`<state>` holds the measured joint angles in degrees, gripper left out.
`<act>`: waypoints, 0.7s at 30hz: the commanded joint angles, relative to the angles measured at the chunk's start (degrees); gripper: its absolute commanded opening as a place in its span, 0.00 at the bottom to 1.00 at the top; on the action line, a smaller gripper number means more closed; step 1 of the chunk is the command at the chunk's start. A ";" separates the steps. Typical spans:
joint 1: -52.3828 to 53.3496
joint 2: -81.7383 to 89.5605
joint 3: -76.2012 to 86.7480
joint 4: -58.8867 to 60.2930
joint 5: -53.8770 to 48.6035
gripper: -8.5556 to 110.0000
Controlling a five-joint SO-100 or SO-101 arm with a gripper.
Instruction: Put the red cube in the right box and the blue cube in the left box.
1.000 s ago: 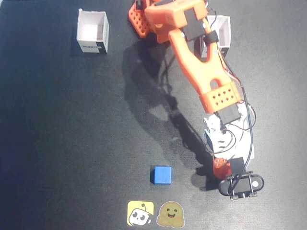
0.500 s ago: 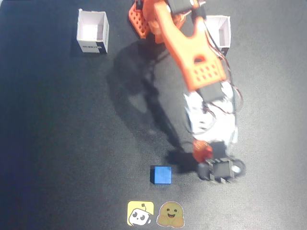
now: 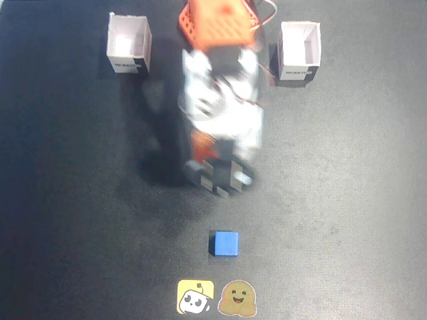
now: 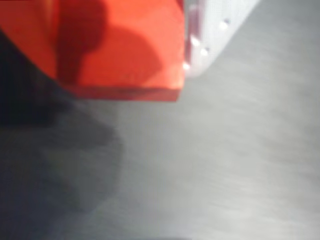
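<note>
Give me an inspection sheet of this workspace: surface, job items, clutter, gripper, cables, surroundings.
Surface: dark mat, bare over most of its area.
Red cube: fills the upper left of the wrist view, off the mat and against a pale finger; only an orange patch at the blurred arm in the fixed view.
Blue cube: flat on the mat near the bottom edge, untouched.
Boxes: one at upper left, one at upper right, both upright, open, empty.
Clutter: two stickers below the blue cube.
Gripper: blurred; appears shut on the red cube.
Cables: wires at the arm's top.
Surroundings: nothing seen.
</note>
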<state>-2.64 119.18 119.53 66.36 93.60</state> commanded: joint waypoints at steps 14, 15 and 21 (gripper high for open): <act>19.60 12.74 2.64 12.48 -9.23 0.18; 21.01 13.36 3.34 12.66 -9.49 0.18; 31.46 15.03 5.45 13.97 -10.37 0.18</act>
<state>24.52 132.45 125.16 79.89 83.85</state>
